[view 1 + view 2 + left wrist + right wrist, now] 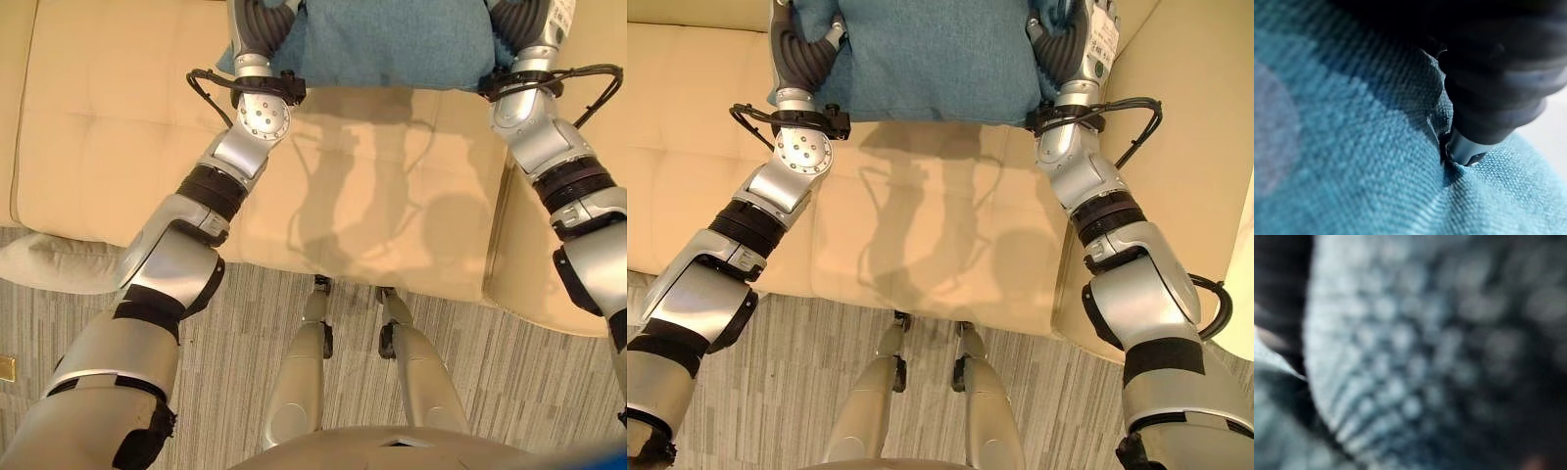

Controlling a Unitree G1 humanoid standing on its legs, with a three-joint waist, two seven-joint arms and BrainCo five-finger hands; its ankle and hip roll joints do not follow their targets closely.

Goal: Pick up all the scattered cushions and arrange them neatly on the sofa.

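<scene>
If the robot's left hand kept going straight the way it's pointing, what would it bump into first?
Probably the blue cushion: the left hand is already pressed against its side, above the beige sofa. What lies beyond is hidden.

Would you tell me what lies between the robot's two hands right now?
The blue cushion spans the stretch between the left hand and right hand, above the beige sofa, in both eye views.

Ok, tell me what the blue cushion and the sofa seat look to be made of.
Blue cushion: woven fabric, matte; the left wrist view shows coarse threads. Sofa: beige, smooth, with stitched seams and tufts; likely leather or faux leather, hard to tell which.
</scene>
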